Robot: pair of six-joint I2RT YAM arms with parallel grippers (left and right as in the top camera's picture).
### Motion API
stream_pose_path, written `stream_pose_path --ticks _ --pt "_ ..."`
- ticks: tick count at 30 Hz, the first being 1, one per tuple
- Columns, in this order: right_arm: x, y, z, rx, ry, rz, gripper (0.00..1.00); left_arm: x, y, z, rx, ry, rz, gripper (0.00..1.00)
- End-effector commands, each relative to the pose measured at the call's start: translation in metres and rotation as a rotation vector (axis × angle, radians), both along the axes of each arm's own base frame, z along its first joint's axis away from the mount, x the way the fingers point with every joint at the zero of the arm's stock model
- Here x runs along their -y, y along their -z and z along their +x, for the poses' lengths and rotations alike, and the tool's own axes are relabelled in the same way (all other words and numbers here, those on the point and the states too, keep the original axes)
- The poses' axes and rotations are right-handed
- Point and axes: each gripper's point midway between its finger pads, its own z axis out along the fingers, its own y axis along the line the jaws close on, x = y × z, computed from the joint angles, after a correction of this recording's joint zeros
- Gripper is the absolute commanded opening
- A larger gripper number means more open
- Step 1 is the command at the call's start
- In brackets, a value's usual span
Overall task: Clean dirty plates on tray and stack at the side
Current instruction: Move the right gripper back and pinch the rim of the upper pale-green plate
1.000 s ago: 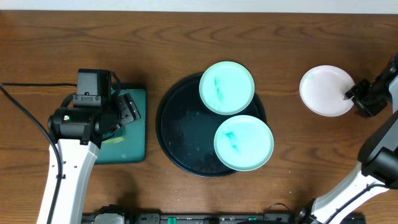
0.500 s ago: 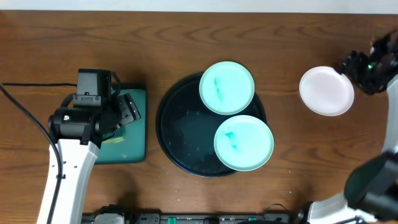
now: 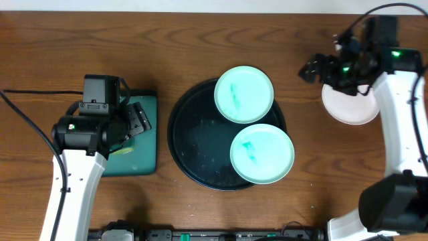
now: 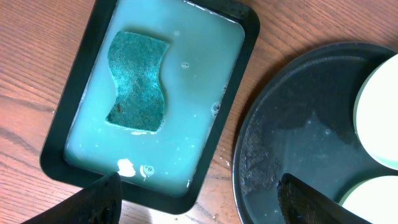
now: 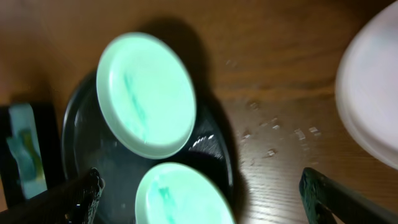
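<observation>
Wooden table (image 3: 67, 40) | step: I judge the white plate (image 3: 348, 114) done, parked right; two smeared mint plates (image 3: 244, 94) wait on the black tray (image 3: 194, 154) | my right gripper (image 3: 311, 69) spread, empty, between white and upper mint plate | my left gripper (image 3: 142, 119) spread above the sponge (image 4: 138, 81) | next: grip a mint rim.

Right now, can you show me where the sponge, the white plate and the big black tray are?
sponge (image 4: 138, 82), left wrist view, middle of its teal face.
white plate (image 3: 349, 111), overhead view, uncovered lower part.
black tray (image 3: 197, 144), overhead view, bare floor, left side.
</observation>
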Motion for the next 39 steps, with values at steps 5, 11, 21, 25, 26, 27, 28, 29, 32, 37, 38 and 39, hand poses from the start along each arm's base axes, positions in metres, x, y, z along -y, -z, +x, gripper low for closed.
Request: stream_pose_path --ticks 5,11,21,25,26,27,28,29,32,37,38,39 --pt "-0.064 0.074 0.000 -0.057 -0.237 -0.013 0.99 0.000 -0.001 0.000 0.002 -0.008 0.000 0.80" --pt "-0.090 0.115 0.020 -0.004 -0.286 -0.021 0.89 0.000 -0.001 0.000 0.000 -0.007 0.000 0.80" --pt "-0.090 0.123 0.046 0.074 -0.221 -0.044 0.92 0.000 -0.001 0.000 0.000 -0.008 0.001 0.80" --pt "-0.095 0.139 0.047 0.061 -0.232 -0.045 0.90 0.000 -0.001 0.000 -0.001 -0.008 0.001 0.80" --pt "-0.096 0.143 0.047 0.052 -0.233 -0.046 0.90 0.000 -0.001 0.000 -0.001 -0.008 0.001 0.80" --pt "-0.097 0.148 0.046 0.043 -0.234 -0.045 0.88 0.000 -0.001 0.000 -0.001 -0.008 0.001 0.80" --pt "-0.097 0.152 0.046 0.034 -0.228 -0.044 0.88 0.000 -0.001 0.000 -0.001 -0.008 0.001 0.80" --pt "-0.097 0.155 0.046 0.026 -0.222 -0.042 0.88 0.000 -0.001 0.000 -0.001 -0.007 0.000 0.80" --pt "-0.097 0.165 0.045 0.005 -0.213 -0.038 0.87 0.000 -0.001 0.000 -0.002 -0.007 0.000 0.80" --pt "-0.099 0.178 0.046 -0.032 -0.165 -0.020 0.70 0.000 0.001 -0.003 -0.016 -0.007 0.001 0.80" --pt "-0.099 0.179 0.046 -0.035 -0.159 -0.019 0.66 0.000 0.001 -0.004 -0.020 -0.008 0.002 0.80" --pt "-0.099 0.179 0.047 -0.031 -0.158 -0.018 0.63 0.000 0.002 -0.005 -0.023 -0.008 0.002 0.80"
